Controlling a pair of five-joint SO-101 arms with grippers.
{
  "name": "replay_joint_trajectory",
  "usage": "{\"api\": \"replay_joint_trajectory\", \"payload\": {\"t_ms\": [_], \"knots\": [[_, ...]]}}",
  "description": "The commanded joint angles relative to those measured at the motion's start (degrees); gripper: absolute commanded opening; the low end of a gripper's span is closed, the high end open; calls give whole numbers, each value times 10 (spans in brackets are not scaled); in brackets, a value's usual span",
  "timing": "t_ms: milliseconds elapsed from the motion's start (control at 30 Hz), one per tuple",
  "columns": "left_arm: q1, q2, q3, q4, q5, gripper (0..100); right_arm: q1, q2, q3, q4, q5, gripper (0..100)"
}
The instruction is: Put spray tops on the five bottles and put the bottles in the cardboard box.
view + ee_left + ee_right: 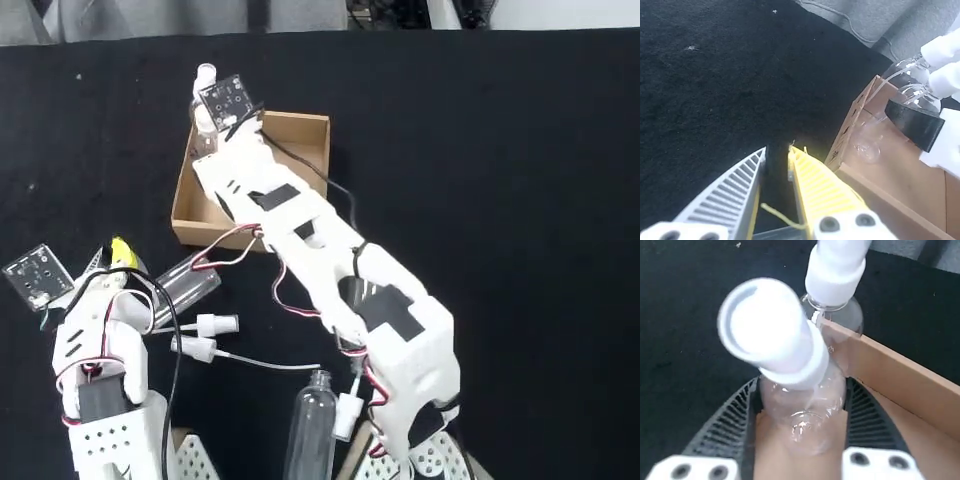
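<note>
Right claw (804, 390) is opening around a clear bottle (805, 412), a finger to each side of it. We see a white spray top (772, 332) seated on its neck. This bottle sits upright over the far left corner of the cardboard box (312, 135). A second capped bottle (840, 310) stands just beyond it, against the box wall.

From above, the right arm stretches across the black surface (500, 200) to that corner.

Left claw (777, 150) sits low over the surface just beside the box's outer wall. We note one grey and one yellow finger, parted by a narrow gap, a thin yellow string between them.

On the surface near the left arm, an uncapped bottle (185, 282) lies on its side. Two loose spray tops (218, 323) lie close by, one trailing a thin tube. Another bare bottle (308, 430) lies near the right arm's base, with a spray top (347, 412) beside its neck.
</note>
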Motion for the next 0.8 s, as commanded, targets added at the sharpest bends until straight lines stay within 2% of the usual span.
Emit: {"api": "replay_joint_trajectory", "payload": {"t_ms": [0, 67, 367, 767], "knots": [[-4, -7, 15, -12, -8, 66, -8, -6, -30, 29, -4, 259], [-4, -7, 15, -12, -8, 66, -8, -6, -31, 32, -4, 283], [-4, -7, 15, -11, -8, 66, -9, -18, -29, 44, 0, 269], [-4, -7, 15, -11, -8, 66, -9, -67, -26, 135, 1, 269]]}}
